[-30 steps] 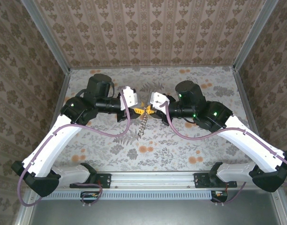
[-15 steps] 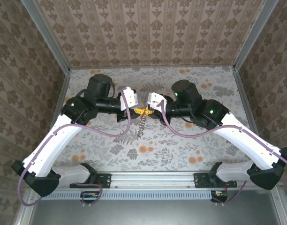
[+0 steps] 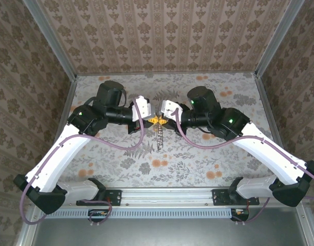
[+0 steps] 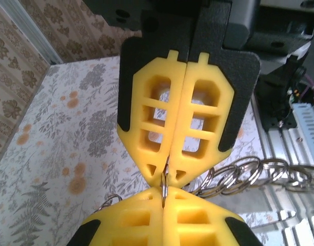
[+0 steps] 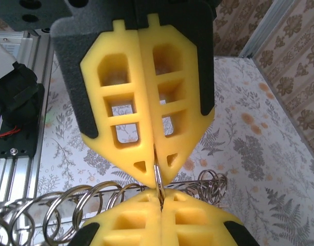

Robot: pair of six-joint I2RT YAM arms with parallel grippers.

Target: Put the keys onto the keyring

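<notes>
Table [image 3: 226,89] is covered by a tablecloth [image 3: 121,164] printed with grey ferns and orange flowers; an aluminium rail [image 3: 167,196] is fixed along the near edge; the keyring [image 3: 160,137] is hung over the cloth; contact of its lower end cannot be told.

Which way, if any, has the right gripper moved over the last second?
Yes: the right gripper shifted left, away from the orange tablecloth flowers.

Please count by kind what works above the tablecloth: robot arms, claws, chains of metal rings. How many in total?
Robot arms: 2 (left arm, right arm)
Claws: 2 (left claw, right claw)
Chain of metal rings: 1
Total: 5
</notes>
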